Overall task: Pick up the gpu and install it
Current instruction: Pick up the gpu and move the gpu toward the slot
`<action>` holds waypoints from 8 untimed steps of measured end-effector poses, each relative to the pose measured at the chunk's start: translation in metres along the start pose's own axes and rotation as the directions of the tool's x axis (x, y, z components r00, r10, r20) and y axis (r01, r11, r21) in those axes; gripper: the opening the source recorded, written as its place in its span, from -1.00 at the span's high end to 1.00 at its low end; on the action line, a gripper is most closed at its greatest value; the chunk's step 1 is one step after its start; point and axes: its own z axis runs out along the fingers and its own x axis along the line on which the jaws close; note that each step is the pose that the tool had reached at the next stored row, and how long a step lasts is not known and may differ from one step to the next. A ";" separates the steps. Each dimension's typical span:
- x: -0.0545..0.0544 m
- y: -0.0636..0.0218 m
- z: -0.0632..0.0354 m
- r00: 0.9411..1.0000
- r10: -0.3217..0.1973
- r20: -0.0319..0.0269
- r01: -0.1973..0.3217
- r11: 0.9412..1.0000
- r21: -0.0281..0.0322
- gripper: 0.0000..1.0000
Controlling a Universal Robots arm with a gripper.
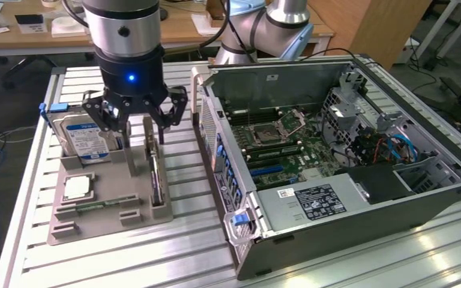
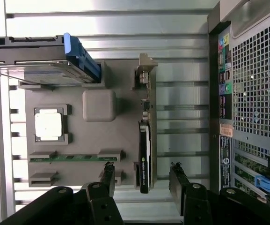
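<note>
Surface: a slotted aluminium table (image 1: 134, 258) in a workshop, with a wooden desk (image 1: 182, 33) behind it and cables trailing on the floor. On the table are one grey fixture tray (image 1: 126, 180) and one open computer case (image 1: 335, 240), lying on its side at the exterior view's right of the tray.

Tray contents, counted: one hard drive (image 1: 86, 138), one CPU (image 1: 78, 187), one memory stick (image 1: 94, 207) and one gpu (image 1: 154, 162).

The gpu stands on edge in its slot along the tray side nearest the case. The gripper (image 1: 142, 129) hangs directly above it with fingers spread, one either side of the card, touching nothing.
</note>
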 end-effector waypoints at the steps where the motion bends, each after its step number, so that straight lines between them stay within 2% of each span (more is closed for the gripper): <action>1: 0.000 0.0000 0.0009 1.000 0.000 0.000 0.000 1.000 0.000 -0.18; 8: -0.001 -0.0005 0.0132 1.000 0.000 0.000 0.000 1.000 0.000 -0.18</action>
